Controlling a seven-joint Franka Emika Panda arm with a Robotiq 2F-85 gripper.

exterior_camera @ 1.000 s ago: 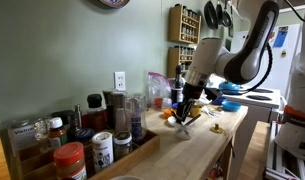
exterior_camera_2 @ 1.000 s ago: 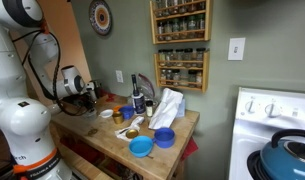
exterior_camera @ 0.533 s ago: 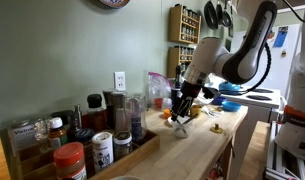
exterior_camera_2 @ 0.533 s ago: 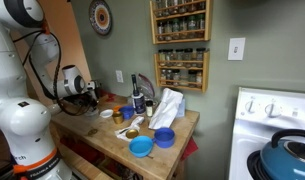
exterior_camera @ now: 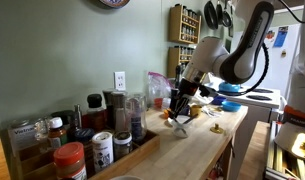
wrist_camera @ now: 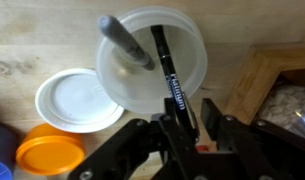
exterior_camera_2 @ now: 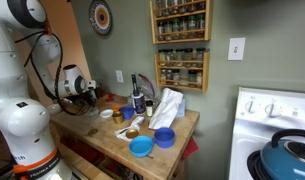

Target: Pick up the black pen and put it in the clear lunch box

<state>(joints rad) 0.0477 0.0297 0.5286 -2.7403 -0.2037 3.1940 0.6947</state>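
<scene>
Raised slightly, hand point(exterior_camera: 179, 104) closes around black pen point(wrist_camera: 168, 68), wrist view only.

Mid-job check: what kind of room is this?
Probably a home kitchen: a wall spice rack, a white stove with a blue kettle, and a wooden counter crowded with jars.

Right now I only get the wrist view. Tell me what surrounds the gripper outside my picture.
Observer: In an exterior view the gripper hangs over a wooden counter, with jars crowded at one end.
Operator: The black pen is between my open fingers. Check the counter's opposite end.
Observer: Two blue bowls sit there, near the edge.
Operator: Look behind them.
Observer: A crumpled white bag stands under a spice rack.
</scene>
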